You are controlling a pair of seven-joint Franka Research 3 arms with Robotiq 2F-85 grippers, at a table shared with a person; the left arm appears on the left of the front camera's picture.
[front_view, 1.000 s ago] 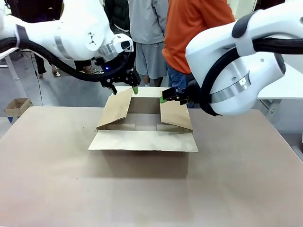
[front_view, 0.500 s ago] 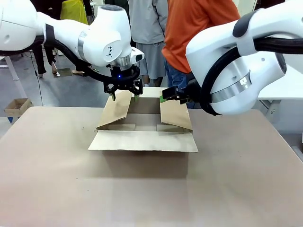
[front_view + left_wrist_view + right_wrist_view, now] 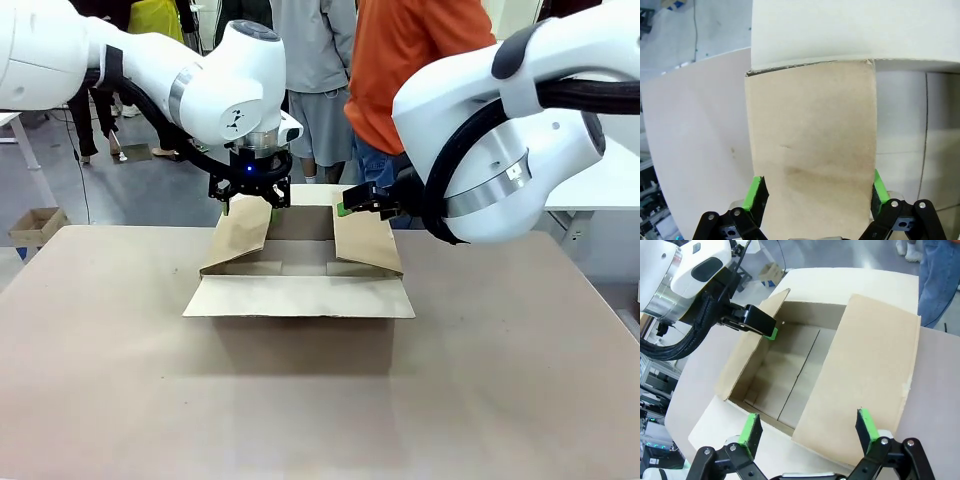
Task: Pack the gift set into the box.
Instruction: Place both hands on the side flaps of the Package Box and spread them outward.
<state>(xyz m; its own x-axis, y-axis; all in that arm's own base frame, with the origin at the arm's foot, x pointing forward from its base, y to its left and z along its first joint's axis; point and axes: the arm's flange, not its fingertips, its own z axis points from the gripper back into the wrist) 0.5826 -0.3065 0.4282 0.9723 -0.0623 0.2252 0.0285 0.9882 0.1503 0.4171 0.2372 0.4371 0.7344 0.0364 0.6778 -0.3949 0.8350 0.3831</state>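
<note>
jaws (image 3: 817, 187) of left gripper wide apart around box flap (image 3: 812, 145)

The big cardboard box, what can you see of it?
The box is brown, corrugated-looking cardboard, standing open on the table. Two flaps fold outward: one toward the robot, one toward the far side; the side flaps lean inward. Inside, bare walls and a bottom with a dark seam show. The left tool is at the left flap.

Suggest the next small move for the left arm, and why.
Probably lower the left gripper slightly, then close it on the side flap: its open fingers straddle that flap, which leans inward, narrowing the box's opening.
</note>
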